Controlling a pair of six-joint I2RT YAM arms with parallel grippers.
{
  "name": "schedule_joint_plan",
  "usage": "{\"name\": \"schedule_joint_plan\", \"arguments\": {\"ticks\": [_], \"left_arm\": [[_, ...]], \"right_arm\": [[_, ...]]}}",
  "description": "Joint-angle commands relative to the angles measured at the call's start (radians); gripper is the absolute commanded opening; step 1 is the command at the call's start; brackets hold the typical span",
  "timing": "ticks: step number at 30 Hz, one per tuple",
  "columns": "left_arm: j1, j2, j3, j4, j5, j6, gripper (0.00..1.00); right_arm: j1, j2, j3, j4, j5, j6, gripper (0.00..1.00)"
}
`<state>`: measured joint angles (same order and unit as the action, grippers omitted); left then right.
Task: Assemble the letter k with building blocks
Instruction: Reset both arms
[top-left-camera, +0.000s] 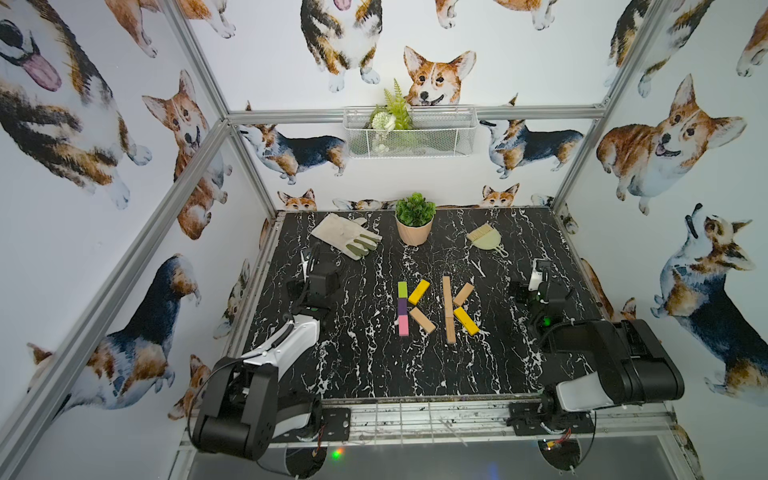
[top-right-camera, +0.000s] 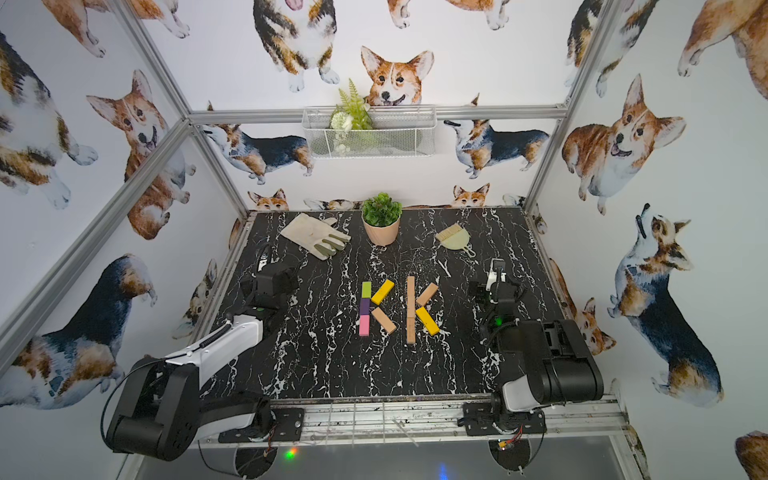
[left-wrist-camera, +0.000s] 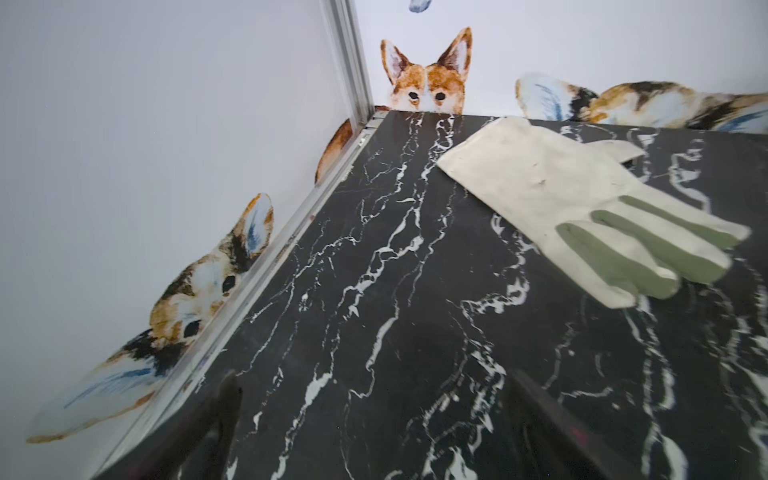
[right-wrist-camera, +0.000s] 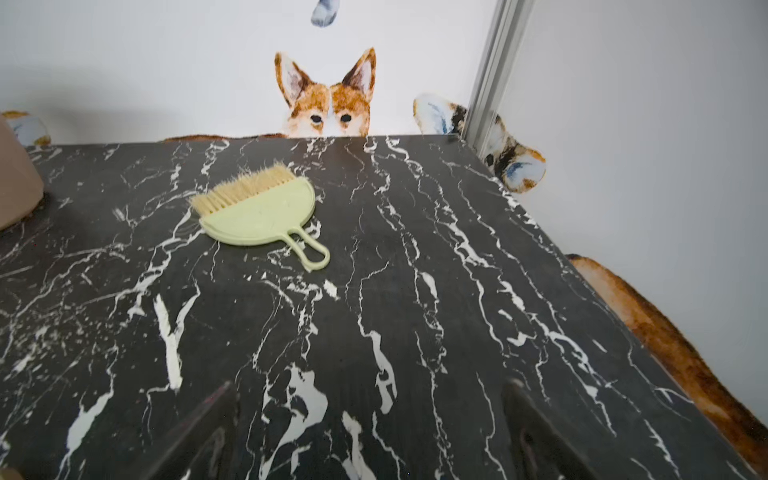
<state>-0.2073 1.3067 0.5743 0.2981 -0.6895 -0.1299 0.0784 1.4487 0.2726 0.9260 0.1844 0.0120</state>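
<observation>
At mid-frame in both top views the building blocks (top-left-camera: 402, 305) lie flat as two Ks, stems running up-frame. Nothing looks left to place. Mid-left, the left gripper (top-left-camera: 308, 257) is nearer the coloured K (top-left-camera: 403, 325); mid-right, the right gripper (top-left-camera: 539, 266) is nearer the wooden K (top-left-camera: 448, 309). Both jaws gape wide, empty, pointing up-frame too.

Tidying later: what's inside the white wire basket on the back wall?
The basket holds fern fronds and white flowers at one end. Rest looks bare through the mesh; the stems' lower ends are unclear.
</observation>
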Motion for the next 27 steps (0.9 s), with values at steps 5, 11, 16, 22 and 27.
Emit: {"name": "schedule_joint_plan", "arguments": {"ticks": [5, 11, 16, 22, 27], "left_arm": [[0.049, 0.140, -0.030, 0.246, 0.098, 0.067, 1.00], [0.052, 0.229, -0.118, 0.481, 0.199, 0.118, 1.00], [0.076, 0.244, -0.186, 0.606, 0.386, 0.139, 1.00], [0.080, 0.263, -0.202, 0.651, 0.463, 0.170, 1.00], [0.079, 0.264, -0.209, 0.663, 0.458, 0.174, 1.00]], "right_arm": [[-0.001, -0.011, 0.005, -0.023, -0.042, 0.001, 1.00], [0.000, -0.001, -0.001, 0.005, -0.042, -0.002, 1.00], [0.000, -0.001, -0.001, 0.007, -0.042, -0.001, 1.00], [-0.001, -0.003, -0.007, 0.013, -0.041, 0.001, 1.00], [-0.001, -0.008, -0.020, 0.032, -0.011, 0.018, 1.00]]}}
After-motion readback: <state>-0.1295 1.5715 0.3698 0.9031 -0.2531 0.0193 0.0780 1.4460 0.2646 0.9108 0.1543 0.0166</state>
